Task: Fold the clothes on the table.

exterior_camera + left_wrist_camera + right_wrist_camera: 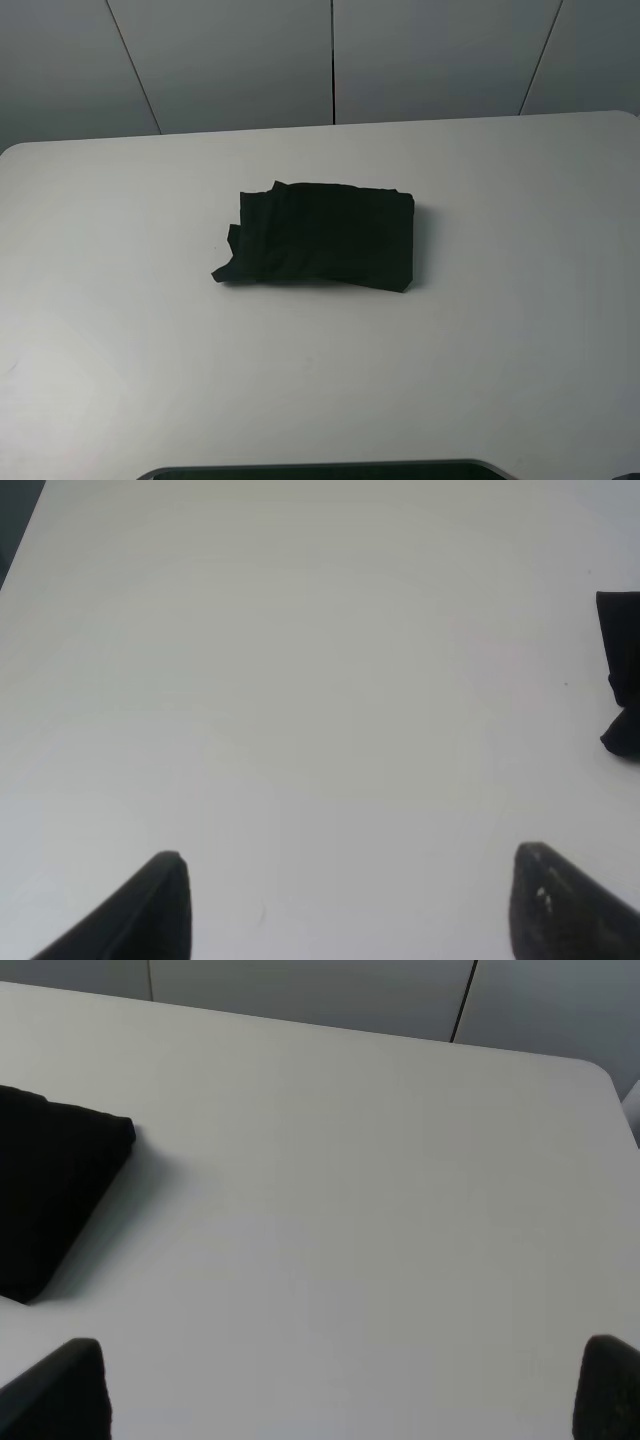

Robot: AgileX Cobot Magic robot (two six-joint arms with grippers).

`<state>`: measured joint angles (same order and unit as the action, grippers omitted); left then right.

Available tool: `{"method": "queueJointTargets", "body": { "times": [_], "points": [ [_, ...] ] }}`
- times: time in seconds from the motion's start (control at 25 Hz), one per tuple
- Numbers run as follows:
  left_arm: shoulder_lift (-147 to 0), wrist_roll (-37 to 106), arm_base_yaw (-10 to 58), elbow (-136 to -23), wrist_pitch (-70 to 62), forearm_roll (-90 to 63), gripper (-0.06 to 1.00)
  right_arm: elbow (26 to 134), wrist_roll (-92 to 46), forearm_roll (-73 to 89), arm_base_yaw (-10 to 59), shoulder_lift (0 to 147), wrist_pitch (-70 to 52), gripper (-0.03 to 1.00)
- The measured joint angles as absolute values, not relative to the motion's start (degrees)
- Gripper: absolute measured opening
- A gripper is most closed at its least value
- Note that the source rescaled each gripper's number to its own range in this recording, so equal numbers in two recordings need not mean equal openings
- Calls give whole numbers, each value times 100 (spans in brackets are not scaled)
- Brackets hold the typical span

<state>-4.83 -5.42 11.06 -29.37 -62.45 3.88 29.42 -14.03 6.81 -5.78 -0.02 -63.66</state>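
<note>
We judged folding complete: the clothes (322,236) lay bundled on the table (120,330); left gripper (350,900) and right gripper (345,1385) stood released, empty; next, withdrawal only.

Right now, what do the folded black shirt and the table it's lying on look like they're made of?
Black shirt: soft matte fabric, probably a cotton-type knit; it lies in limp stacked layers with an uneven edge and no shine.
Table: smooth, hard white top with a faint sheen, perhaps laminate or painted board; what lies under the surface cannot be told.
</note>
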Motion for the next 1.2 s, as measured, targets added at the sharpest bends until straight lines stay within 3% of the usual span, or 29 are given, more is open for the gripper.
{"method": "queueJointTargets", "body": {
  "times": [1.2],
  "points": [
    [0,-531,1106,-2995,-6358,424,85,2942,-1433,715,-16,-2,-6424,100]
  ]
}}
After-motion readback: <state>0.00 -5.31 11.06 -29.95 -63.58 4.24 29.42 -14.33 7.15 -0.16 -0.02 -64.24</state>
